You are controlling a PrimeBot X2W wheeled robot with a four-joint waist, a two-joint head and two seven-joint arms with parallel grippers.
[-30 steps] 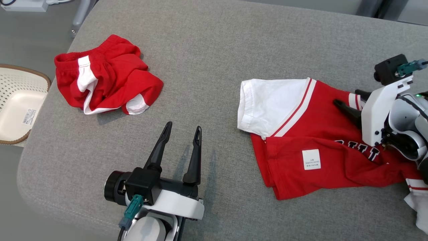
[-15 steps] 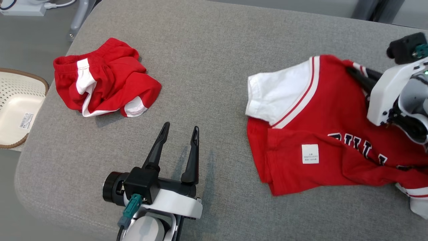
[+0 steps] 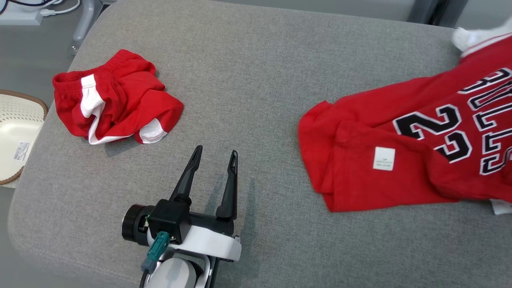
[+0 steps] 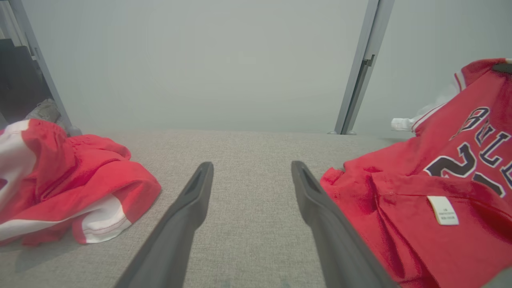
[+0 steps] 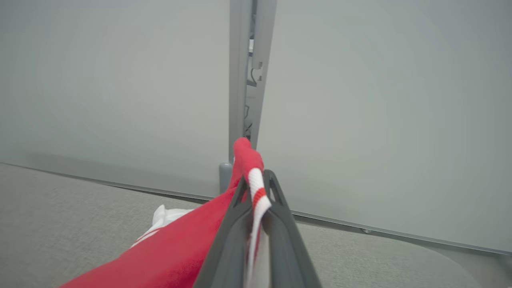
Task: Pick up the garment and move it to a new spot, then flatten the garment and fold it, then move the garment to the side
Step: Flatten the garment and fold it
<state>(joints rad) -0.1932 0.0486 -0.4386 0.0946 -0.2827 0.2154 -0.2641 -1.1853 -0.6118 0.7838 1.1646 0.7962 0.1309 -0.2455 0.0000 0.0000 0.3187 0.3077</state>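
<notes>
The red fabric jersey (image 3: 400,160) with black-and-white numerals is on the right side of the grey fabric-covered worktop (image 3: 256,72). Its hem end lies on the surface, and the rest slopes up and away toward the right edge of your head view. A small white rectangular label (image 3: 384,158) faces up near the hem.

Your right end effector (image 5: 256,180) is clenched on the jersey (image 5: 172,256). In the right wrist view a red-and-white striped trim is pinched between the two dark fingers (image 5: 280,224), with a tuft of red cloth poking out past their tips and the body of the garment hanging down to the left.

Your left end effector (image 3: 216,152) is released and grips nothing, its fingers spread above bare worktop near the front edge. In the left wrist view it (image 4: 252,166) sits between the jersey (image 4: 400,208) on one side and the crumpled red shorts with white side panels (image 4: 72,180) on the other, touching neither.

The shorts (image 3: 116,104) lie at the far left of the worktop, well apart from the jersey. A white perforated plastic basket (image 3: 16,132) stands off the left edge.
</notes>
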